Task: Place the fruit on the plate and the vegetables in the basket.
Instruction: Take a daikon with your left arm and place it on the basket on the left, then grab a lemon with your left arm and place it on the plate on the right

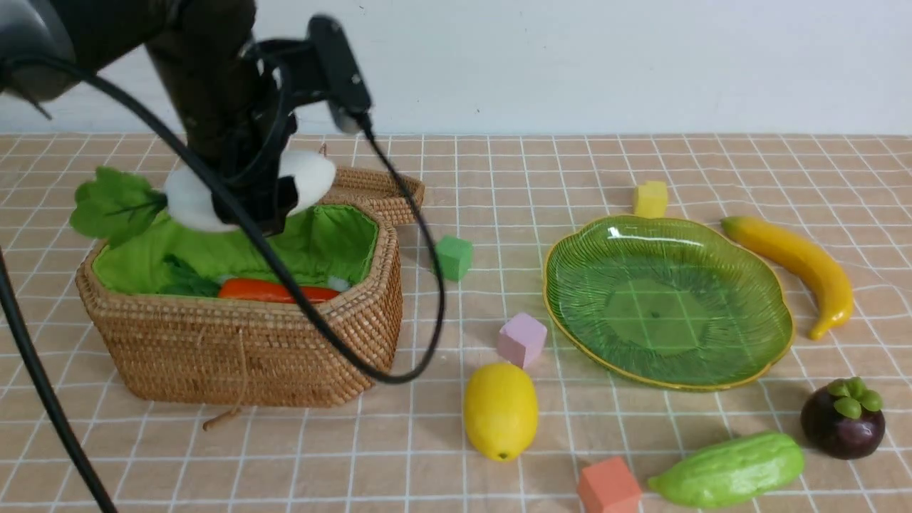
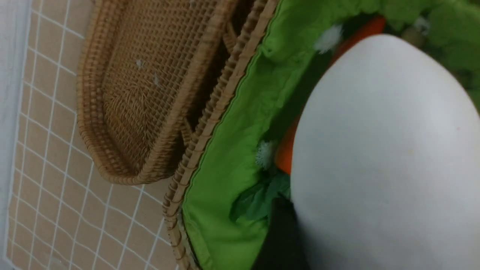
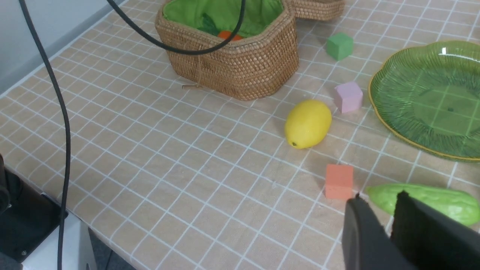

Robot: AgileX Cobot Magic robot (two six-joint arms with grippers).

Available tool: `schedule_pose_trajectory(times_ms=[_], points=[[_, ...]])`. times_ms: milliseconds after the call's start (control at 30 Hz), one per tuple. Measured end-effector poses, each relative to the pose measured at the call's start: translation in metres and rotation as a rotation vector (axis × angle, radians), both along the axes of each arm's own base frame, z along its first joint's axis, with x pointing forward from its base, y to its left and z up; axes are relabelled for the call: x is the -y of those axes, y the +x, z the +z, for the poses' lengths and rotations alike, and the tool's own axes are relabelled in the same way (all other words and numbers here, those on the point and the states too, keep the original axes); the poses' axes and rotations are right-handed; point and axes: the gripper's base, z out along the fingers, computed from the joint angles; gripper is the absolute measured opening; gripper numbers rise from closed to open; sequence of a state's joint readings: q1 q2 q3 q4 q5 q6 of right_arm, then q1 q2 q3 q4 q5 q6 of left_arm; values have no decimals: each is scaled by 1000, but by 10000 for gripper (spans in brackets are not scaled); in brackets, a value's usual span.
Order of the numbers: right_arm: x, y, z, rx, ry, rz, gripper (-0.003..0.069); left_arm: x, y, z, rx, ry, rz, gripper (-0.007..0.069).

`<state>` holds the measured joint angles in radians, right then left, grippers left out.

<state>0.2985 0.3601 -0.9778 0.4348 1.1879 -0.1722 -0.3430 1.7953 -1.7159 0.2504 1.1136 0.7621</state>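
Observation:
My left gripper (image 1: pixel 253 206) is shut on the white radish (image 1: pixel 308 178) and holds it over the wicker basket (image 1: pixel 388 242), leaves (image 1: pixel 114 203) sticking out left. In the left wrist view the radish (image 2: pixel 382 157) fills the frame above the green lining (image 2: pixel 232 157). An orange carrot (image 1: pixel 274 291) lies inside. The green plate (image 1: pixel 670 303) holds nothing. The banana (image 1: pixel 798 260), lemon (image 1: pixel 500 411), mangosteen (image 1: pixel 843 420) and green gourd (image 1: pixel 730 470) lie on the table. My right gripper (image 3: pixel 379 195) is part open and empty beside the gourd (image 3: pixel 431 200). The eggplant is not in view.
The basket's lid (image 1: pixel 377 189) lies behind the basket. Foam cubes lie about: green (image 1: pixel 454 257), pink (image 1: pixel 521 340), orange (image 1: pixel 608 488), yellow (image 1: pixel 650 199). The left arm's black cable (image 1: pixel 427 285) loops in front of the basket.

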Motion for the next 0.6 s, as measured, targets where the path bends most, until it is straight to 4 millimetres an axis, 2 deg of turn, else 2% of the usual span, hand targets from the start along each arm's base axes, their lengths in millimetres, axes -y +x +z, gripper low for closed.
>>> schedule_pose_trajectory(times_ms=[67, 133, 233, 300, 367, 433, 467, 500, 533, 567, 600], points=[[0, 0, 0, 0, 0, 0, 151, -4, 2, -4, 9, 0, 8, 564], [0, 0, 0, 0, 0, 0, 151, -11, 5, -7, 18, -20, 67, 640], [0, 0, 0, 0, 0, 0, 153, -10, 3, -6, 22, -66, 144, 665], [0, 0, 0, 0, -1, -1, 153, -6, -2, -3, 14, -120, 213, 650], [1, 0, 0, 2, -6, -6, 154, 8, -13, 2, -14, -179, 264, 598], [1, 1, -1, 0, -16, -12, 154, 32, -29, 5, -63, -246, 275, 512], [2, 1, -1, -6, -20, -13, 155, 51, -40, 5, -99, -280, 260, 463], [2, 0, -2, -7, -20, -13, 155, 55, -42, 5, -107, -288, 258, 454], [2, 0, -3, -21, -27, -14, 158, 85, -59, 2, -173, -362, 243, 382], [2, -1, -4, -31, -31, -11, 158, 101, -67, -1, -216, -403, 244, 358], [2, -1, -4, -33, -32, -10, 158, 102, -67, -1, -217, -401, 245, 358]])
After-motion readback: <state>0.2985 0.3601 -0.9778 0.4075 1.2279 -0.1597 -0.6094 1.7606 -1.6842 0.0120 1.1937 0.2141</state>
